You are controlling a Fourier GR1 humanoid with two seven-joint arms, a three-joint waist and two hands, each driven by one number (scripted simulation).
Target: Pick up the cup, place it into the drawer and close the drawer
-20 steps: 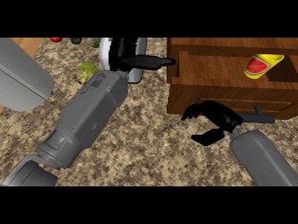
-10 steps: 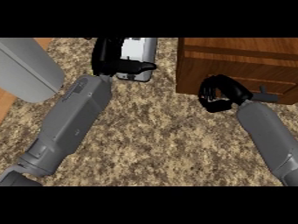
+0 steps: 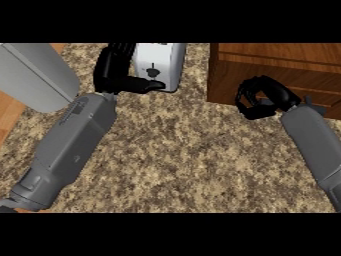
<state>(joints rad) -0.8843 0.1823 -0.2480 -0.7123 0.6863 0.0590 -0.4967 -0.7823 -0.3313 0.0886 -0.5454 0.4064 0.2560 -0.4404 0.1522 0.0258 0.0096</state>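
Drawer (image 3: 298, 82) front looks closed, right hand (image 3: 265, 97) with curled fingers against it; left hand (image 3: 117, 70) relaxed beside the toaster (image 3: 162, 62).

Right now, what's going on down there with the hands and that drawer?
Right hand curled against the wooden drawer front, holding nothing. Left hand open beside the toaster. Drawer looks shut; cup not visible. Nothing in the way.

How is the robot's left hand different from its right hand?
The left hand rests beside the white toaster, fingers fairly straight and thumb sticking out toward it; the right hand is curled up against the wooden drawer front. The left hand sits higher in the view. Both are black, on grey forearms.
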